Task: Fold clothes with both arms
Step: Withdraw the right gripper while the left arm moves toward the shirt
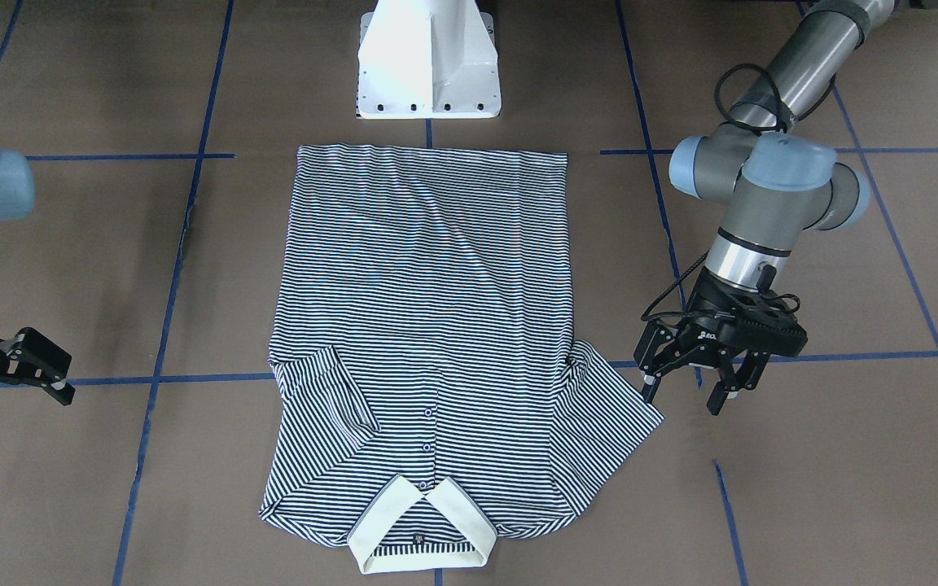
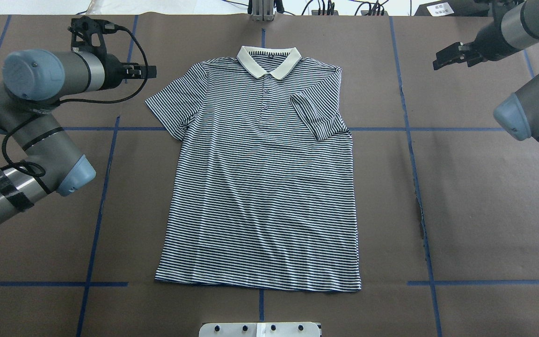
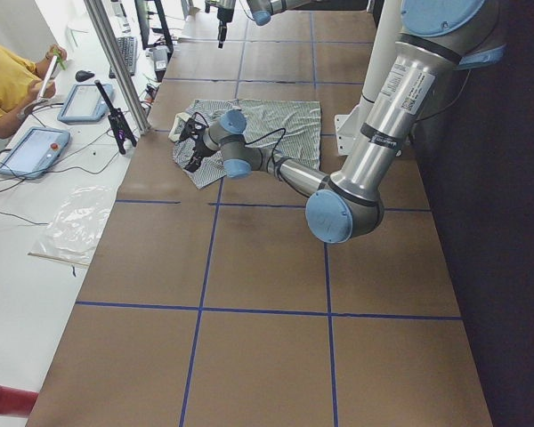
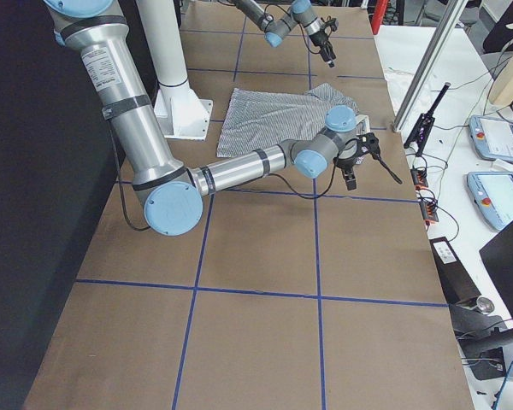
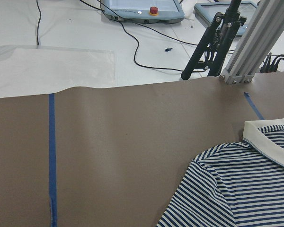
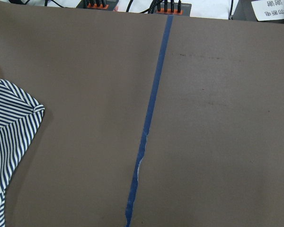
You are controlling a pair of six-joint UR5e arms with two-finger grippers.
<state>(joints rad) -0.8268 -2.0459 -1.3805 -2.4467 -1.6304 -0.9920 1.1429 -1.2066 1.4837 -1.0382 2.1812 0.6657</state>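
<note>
1. Honestly, the polo shirt [image 2: 260, 187] was lying flat and face-up in the middle of the table [image 2: 475, 210], with its collar [image 2: 269, 61] on the side away from the robot and the hem toward the base.
2. The right sleeve [image 2: 316, 114] was tucked in over the chest, while the left sleeve [image 1: 607, 423] lay spread out on the table. My guess was that the step in hand was folding that one in to match.
3. The left gripper [image 1: 685, 395] hovered just beside the left sleeve's cuff, jaws spread wide and holding nothing. The right gripper [image 1: 9, 378] sat well off to the other side, and it looked spread and empty too.
4. To do it well, I figured it should come down on the cuff's outer corner and pinch only the sleeve fabric.
5. Then lift low, carry it toward the buttons, and lay it down mirroring the other sleeve.
6. The main risk I saw was that thin knit sliding and dragging the whole body sideways, so slow and low seemed the way to go.
</note>
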